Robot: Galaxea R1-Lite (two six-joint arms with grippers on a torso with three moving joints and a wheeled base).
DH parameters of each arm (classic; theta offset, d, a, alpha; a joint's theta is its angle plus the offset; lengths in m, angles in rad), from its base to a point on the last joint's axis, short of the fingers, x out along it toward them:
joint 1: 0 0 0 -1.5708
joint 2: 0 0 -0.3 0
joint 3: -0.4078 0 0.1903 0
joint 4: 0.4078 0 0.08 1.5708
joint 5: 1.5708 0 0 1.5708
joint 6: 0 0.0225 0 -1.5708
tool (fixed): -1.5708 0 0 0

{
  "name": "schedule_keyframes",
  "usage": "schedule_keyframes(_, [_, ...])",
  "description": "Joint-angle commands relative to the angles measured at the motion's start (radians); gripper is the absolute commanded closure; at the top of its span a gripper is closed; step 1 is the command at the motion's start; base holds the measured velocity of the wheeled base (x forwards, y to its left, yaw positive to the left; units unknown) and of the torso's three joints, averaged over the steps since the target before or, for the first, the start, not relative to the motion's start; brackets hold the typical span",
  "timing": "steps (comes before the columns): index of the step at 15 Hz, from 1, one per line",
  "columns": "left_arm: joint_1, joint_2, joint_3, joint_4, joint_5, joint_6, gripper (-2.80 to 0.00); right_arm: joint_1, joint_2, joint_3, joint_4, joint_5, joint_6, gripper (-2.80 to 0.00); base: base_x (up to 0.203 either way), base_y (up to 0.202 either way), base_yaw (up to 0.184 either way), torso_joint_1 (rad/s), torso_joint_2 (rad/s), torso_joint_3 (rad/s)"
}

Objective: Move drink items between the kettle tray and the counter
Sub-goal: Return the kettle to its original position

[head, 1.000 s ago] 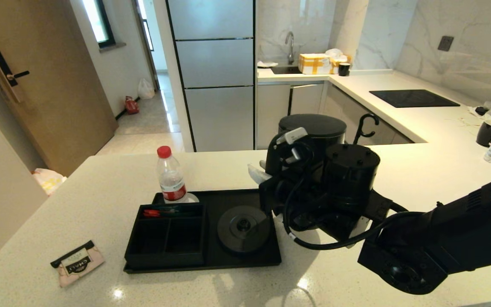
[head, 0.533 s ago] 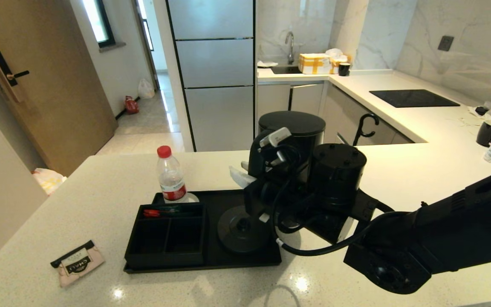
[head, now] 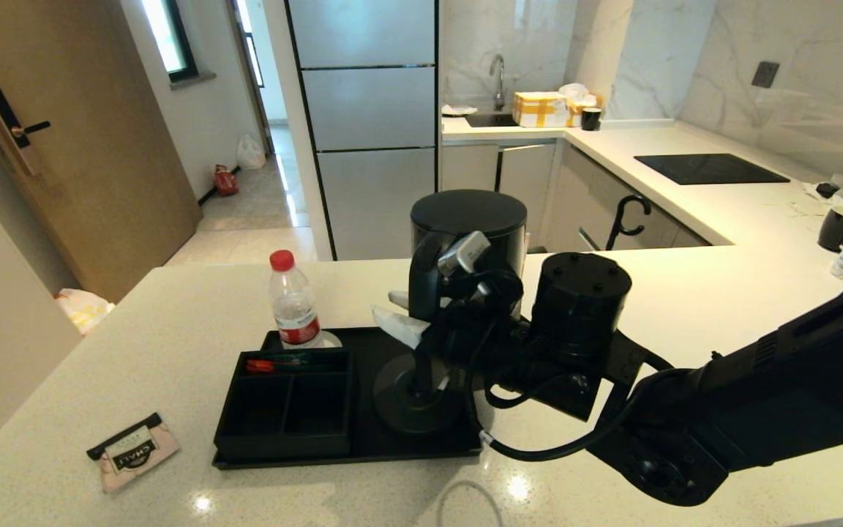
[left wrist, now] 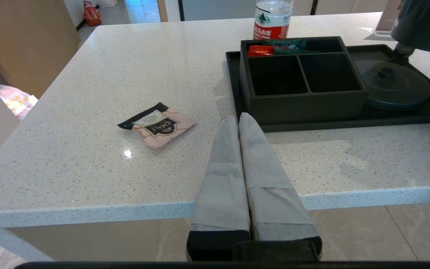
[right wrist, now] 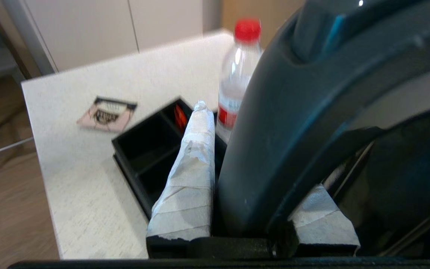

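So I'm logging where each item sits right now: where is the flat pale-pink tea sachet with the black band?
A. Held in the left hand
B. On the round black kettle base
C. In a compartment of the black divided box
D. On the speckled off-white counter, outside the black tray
D: the flat pale-pink tea sachet lies on the speckled off-white counter, apart from the shallow black tray; the left hand is shut and empty.

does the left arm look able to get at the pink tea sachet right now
Probably yes. The tea sachet lies flat on open counter, beside the tray, with nothing between it and the left gripper, whose fingers are shut and would need opening.
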Motion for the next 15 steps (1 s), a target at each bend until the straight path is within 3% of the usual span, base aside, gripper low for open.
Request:
schedule_keyframes(1, [0.000, -0.002, 0.000, 0.000, 0.000, 0.000, 0.00, 0.001, 0.029, -0.005, -0.009, 0.011, -0.008, 0.00, 0.000, 0.000, 0.000, 0.000, 0.00, 0.000])
schedule_keyframes(15, [0.000, -0.002, 0.000, 0.000, 0.000, 0.000, 0.00, 0.062, 0.095, -0.056, -0.013, 0.079, -0.001, 0.00, 0.000, 0.000, 0.000, 0.000, 0.00, 0.000])
